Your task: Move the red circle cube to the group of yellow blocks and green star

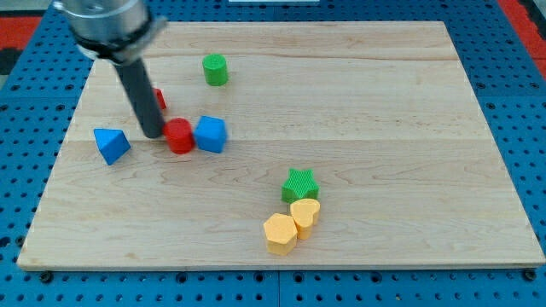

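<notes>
Red circle cube point(179, 136) sits touching my tip point(153, 134) at its nine o'clock — bare rod, holding nothing — placed to shove it toward green star point(300, 184) and yellow blocks point(292, 224) at five o'clock.

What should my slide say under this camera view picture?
My tip touches the red circle block, far from the green star and yellow blocks.

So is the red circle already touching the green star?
No, the red circle sits by my tip near the view's left, far apart from the green star and the yellow blocks.
</notes>
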You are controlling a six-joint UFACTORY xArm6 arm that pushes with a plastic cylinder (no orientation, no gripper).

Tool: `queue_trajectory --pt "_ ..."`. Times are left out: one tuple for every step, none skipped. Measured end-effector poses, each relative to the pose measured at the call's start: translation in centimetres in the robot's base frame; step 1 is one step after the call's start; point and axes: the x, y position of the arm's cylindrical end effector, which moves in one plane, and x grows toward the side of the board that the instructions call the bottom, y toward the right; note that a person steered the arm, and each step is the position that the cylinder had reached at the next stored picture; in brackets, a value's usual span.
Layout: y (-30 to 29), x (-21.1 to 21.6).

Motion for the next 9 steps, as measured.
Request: queue_trajectory --pt "1.8 0.9" --pt "0.3 -0.2" --pt "2.1 -1.2" --pt "9.5 1.3" --pt "11.2 4.8" --pt "10.9 3.6" --pt "5.1 2.9" --pt "8.3 6.3" --pt "12.8 6.4"
